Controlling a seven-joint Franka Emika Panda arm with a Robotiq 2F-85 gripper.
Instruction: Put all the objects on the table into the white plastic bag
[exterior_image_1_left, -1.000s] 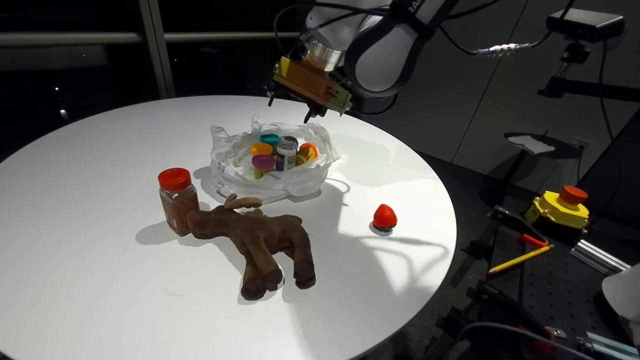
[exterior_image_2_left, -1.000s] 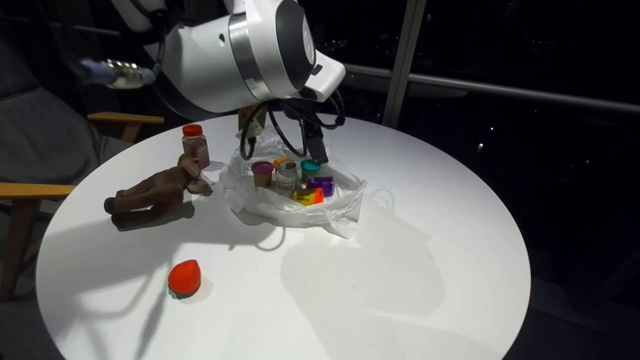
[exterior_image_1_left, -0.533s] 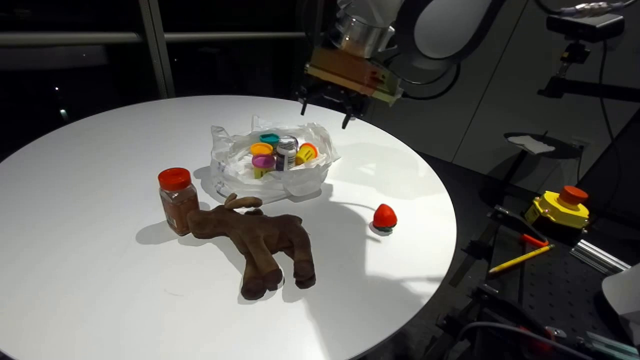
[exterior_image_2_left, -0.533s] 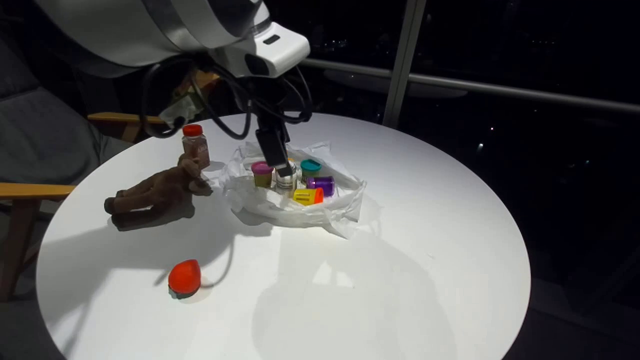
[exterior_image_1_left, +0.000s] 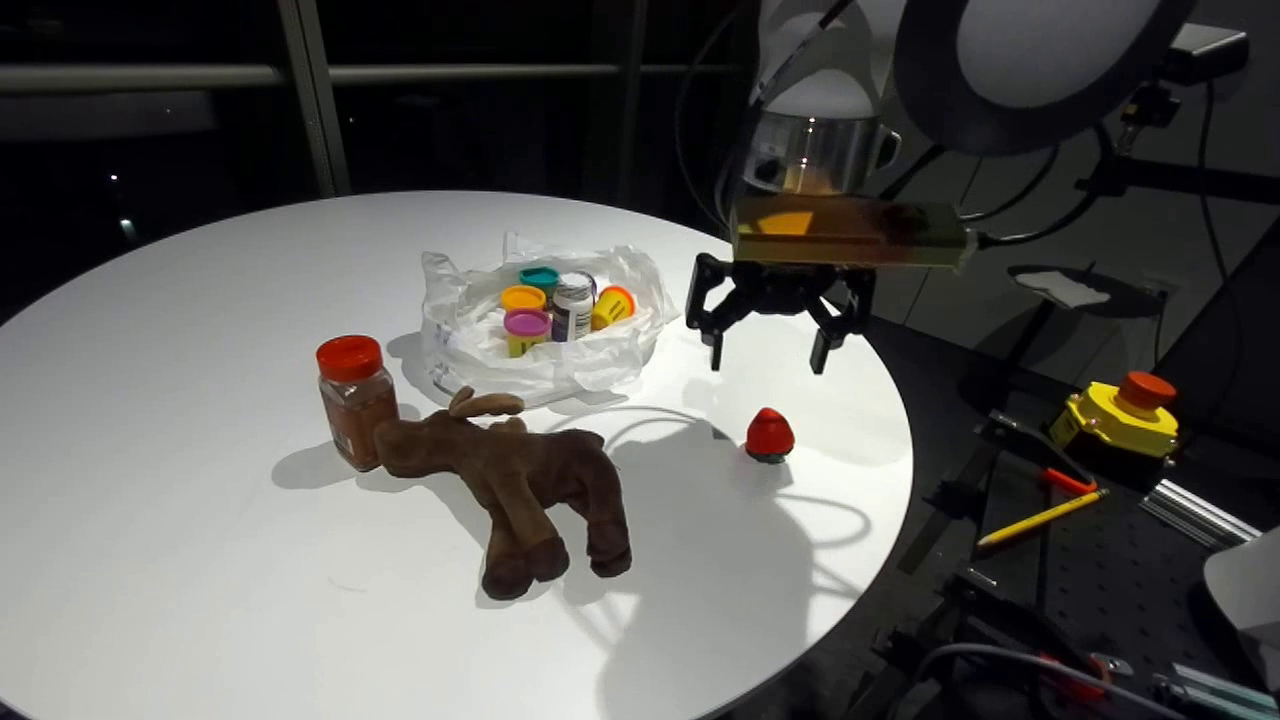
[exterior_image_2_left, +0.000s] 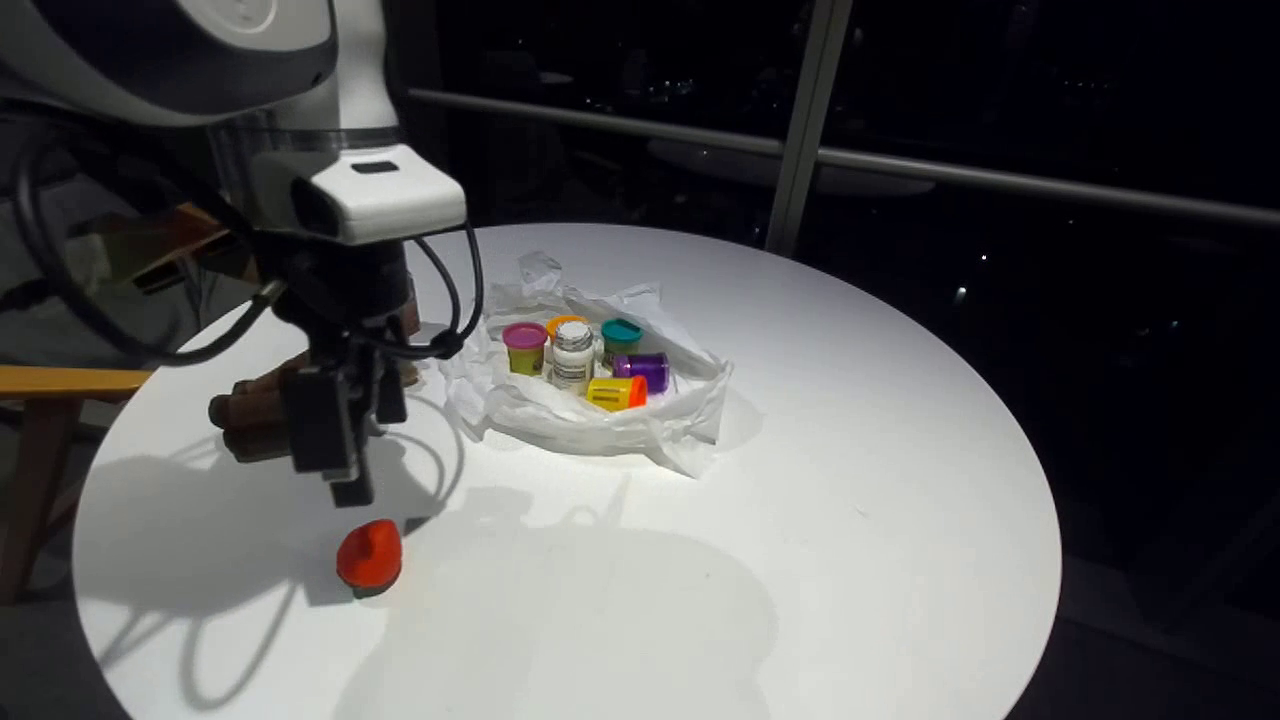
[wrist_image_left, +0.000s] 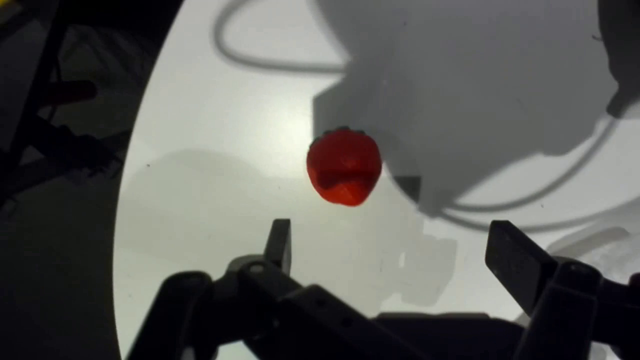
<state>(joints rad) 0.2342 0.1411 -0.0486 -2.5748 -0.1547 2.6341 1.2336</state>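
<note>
A red toy strawberry (exterior_image_1_left: 770, 435) stands on the white table, below my gripper (exterior_image_1_left: 768, 365). My gripper is open with nothing between its fingers. In the wrist view the strawberry (wrist_image_left: 345, 167) lies ahead of the spread fingers (wrist_image_left: 389, 240), nearer the left finger. The white plastic bag (exterior_image_1_left: 600, 375) lies open and holds several lidded tubs and a white bottle (exterior_image_2_left: 573, 365). A brown plush moose (exterior_image_1_left: 525, 475) lies on the table, its head against a red-lidded jar (exterior_image_1_left: 362, 415). The arm partly hides the moose (exterior_image_2_left: 262, 415) and nearly all of the jar in an exterior view.
The round table's edge (exterior_image_1_left: 890, 520) runs close to the strawberry. Beyond it are a yellow emergency stop box (exterior_image_1_left: 1115, 418) and a pencil (exterior_image_1_left: 1042, 518) on a dark surface. A wooden chair arm (exterior_image_2_left: 60, 382) stands by the table.
My gripper has moved away from over the bag and come down towards the strawberry, turning with its fingers still pointing down. It stays open. The objects on the table have not moved.
</note>
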